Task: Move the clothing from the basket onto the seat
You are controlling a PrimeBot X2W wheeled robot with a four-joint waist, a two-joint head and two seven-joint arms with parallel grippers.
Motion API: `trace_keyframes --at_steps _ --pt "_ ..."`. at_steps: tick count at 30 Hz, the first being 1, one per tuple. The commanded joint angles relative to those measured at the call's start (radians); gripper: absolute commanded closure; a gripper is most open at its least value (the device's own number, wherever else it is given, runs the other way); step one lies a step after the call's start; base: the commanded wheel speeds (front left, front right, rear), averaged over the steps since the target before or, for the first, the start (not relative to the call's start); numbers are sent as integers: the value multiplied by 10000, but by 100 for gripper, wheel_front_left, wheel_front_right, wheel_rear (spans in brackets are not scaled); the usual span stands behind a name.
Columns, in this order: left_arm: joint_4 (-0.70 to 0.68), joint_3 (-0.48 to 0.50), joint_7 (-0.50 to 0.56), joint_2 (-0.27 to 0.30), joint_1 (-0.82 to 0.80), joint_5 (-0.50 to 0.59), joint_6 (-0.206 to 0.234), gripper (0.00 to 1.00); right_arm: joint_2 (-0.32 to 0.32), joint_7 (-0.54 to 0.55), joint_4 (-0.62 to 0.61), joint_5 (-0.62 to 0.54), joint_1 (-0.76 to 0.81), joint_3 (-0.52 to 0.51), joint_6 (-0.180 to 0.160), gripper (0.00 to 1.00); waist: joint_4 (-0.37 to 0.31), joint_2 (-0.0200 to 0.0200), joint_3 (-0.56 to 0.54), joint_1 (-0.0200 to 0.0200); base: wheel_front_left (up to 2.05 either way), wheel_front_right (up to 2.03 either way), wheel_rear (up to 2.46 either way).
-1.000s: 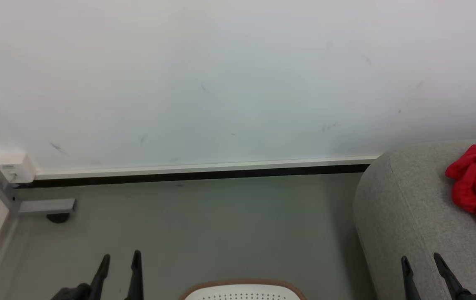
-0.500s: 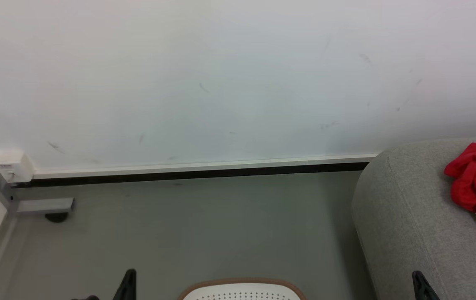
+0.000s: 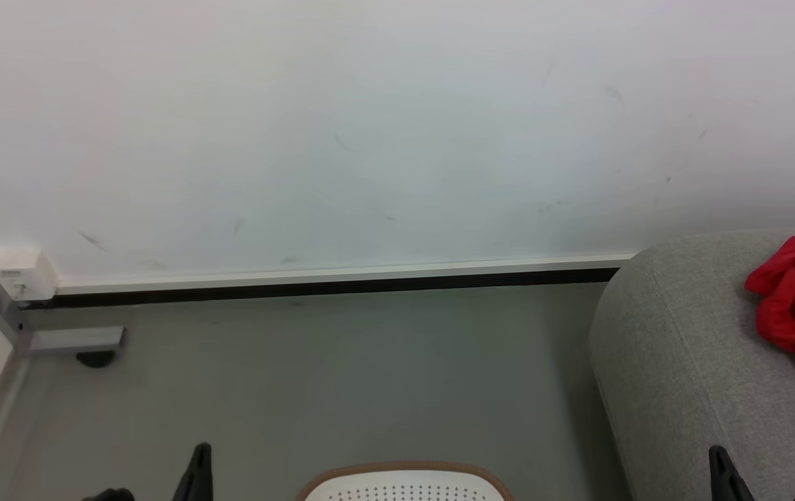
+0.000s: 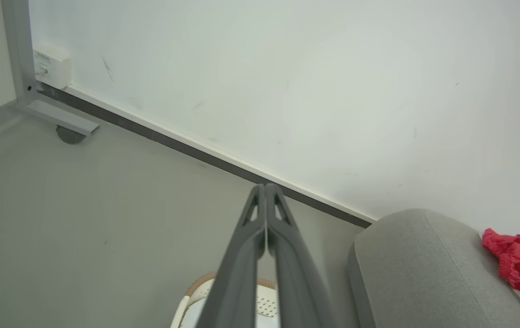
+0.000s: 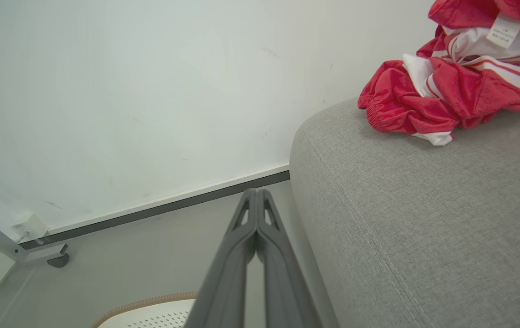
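Jaws on left and right, apart a second ago, now press together, apparently empty.

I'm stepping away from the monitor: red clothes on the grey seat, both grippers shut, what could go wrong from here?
The crumpled red jersey clothing lies near the light-grey fabric seat's rounded edge by the wall; a nudge might tip it off.
The cream perforated plastic basket is mostly out of view, so leftover garments could be missed.
The left gripper and right gripper are shut, so neither could grasp without opening.
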Motion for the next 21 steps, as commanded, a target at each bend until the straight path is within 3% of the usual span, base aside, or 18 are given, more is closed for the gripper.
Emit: trace_keyframes --at_steps 1,21 --pt "-211 98 87 20 -299 -382 -21 100 -83 55 -187 416 -359 -66 -3 100 4 -1 5 0 0 0 0" --pt "-550 468 854 -21 -548 -3216 16 100 -123 824 -351 3630 -740 -222 -7 100 67 -1 107 0 0 0 0"
